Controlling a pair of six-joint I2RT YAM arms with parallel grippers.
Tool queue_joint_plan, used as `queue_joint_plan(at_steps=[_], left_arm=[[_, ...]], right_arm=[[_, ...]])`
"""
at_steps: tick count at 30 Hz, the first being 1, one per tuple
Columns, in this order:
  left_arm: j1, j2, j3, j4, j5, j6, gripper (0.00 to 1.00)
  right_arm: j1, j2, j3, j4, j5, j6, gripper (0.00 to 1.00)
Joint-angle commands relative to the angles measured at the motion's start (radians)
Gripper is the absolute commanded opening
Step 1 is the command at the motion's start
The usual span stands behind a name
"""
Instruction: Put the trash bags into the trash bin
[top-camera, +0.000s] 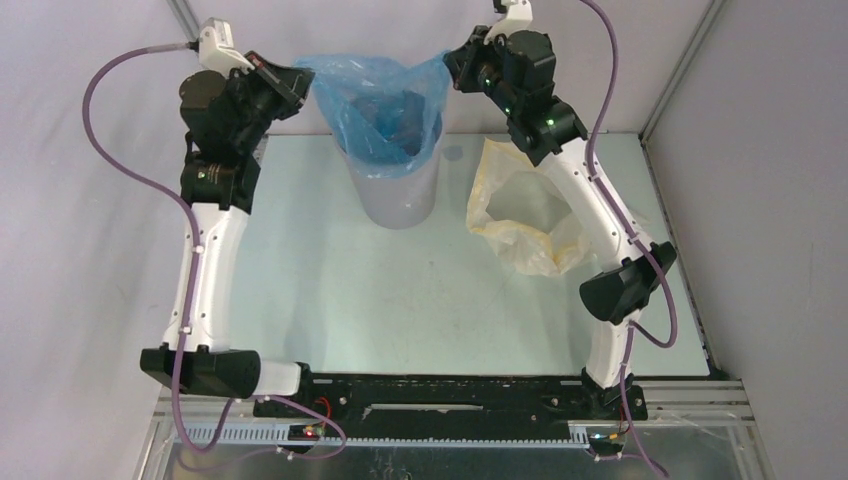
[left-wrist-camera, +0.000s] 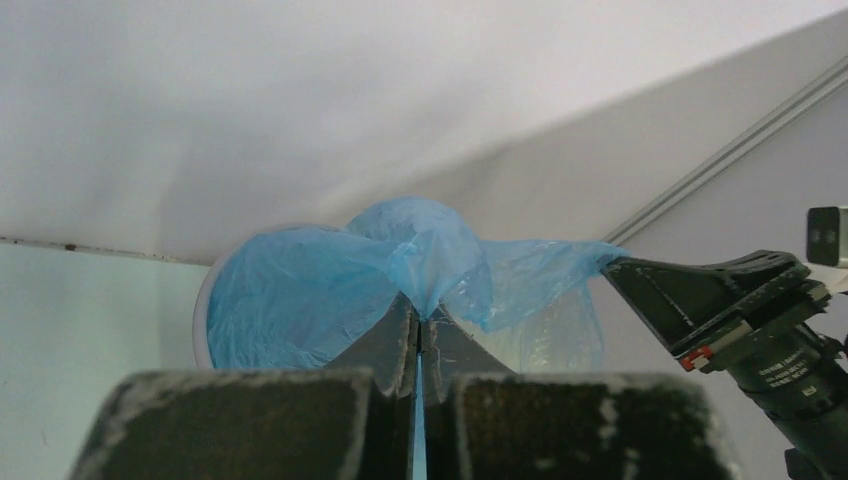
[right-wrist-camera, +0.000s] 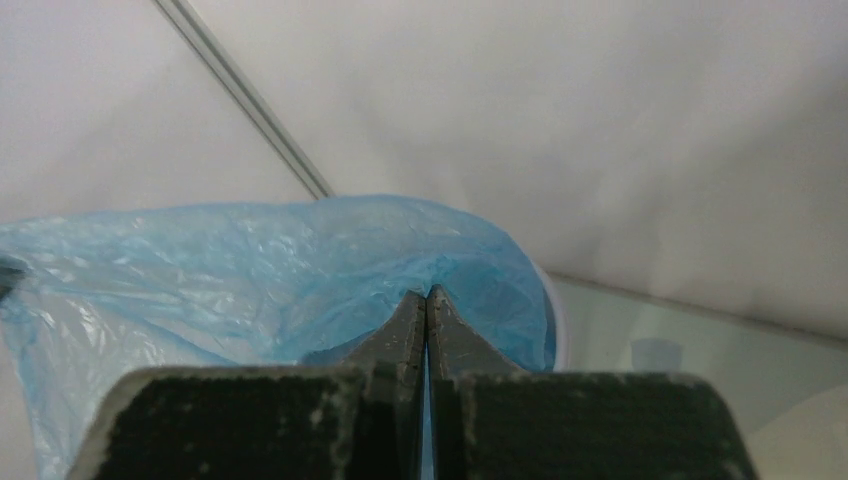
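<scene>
Left gripper (top-camera: 303, 80), jaws clamped tight on one corner of the blue trash bag (top-camera: 375, 105), holds the thin film stretched above the pale grey trash bin (top-camera: 400, 195). The bin stands at the far side of the table (top-camera: 330, 270), with the bag's lower part already sunk inside. Right gripper (top-camera: 452, 66) is pinched closed on the opposite corner. A pale yellow plastic bag (top-camera: 520, 215) lies just right of the bin. The insertion step looks well under way. The next move likely calls for both arms to lower together, keeping the mouth spread.
</scene>
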Motion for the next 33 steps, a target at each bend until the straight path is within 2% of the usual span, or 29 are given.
queue_joint_plan(at_steps=[1,8,15,22,23,25,29,33], left_arm=[[0.005,-0.004,0.021,-0.032,0.023,0.001,0.00],[0.005,0.038,0.036,-0.089,-0.031,0.051,0.00],[0.006,0.062,0.031,-0.132,-0.074,0.091,0.00],[0.005,0.077,-0.027,-0.139,-0.101,0.102,0.00],[0.004,0.077,-0.030,-0.139,-0.095,0.102,0.00],[0.005,0.074,-0.029,-0.139,-0.090,0.102,0.00],[0.006,0.052,-0.028,-0.129,-0.079,0.094,0.00],[0.005,0.020,-0.054,-0.098,-0.031,0.068,0.00]], right_arm=[[0.002,-0.020,-0.003,-0.043,-0.028,0.006,0.00],[0.000,0.028,0.024,-0.082,-0.037,-0.021,0.00],[-0.002,0.047,0.026,-0.116,0.058,-0.070,0.00],[-0.003,0.098,0.072,-0.186,0.077,-0.097,0.00],[-0.003,0.095,0.070,-0.188,0.075,-0.101,0.03],[-0.002,0.080,0.064,-0.188,0.063,-0.108,0.14],[0.007,0.043,0.065,-0.202,0.045,-0.111,0.46],[0.060,0.002,0.054,-0.239,0.072,-0.133,0.71]])
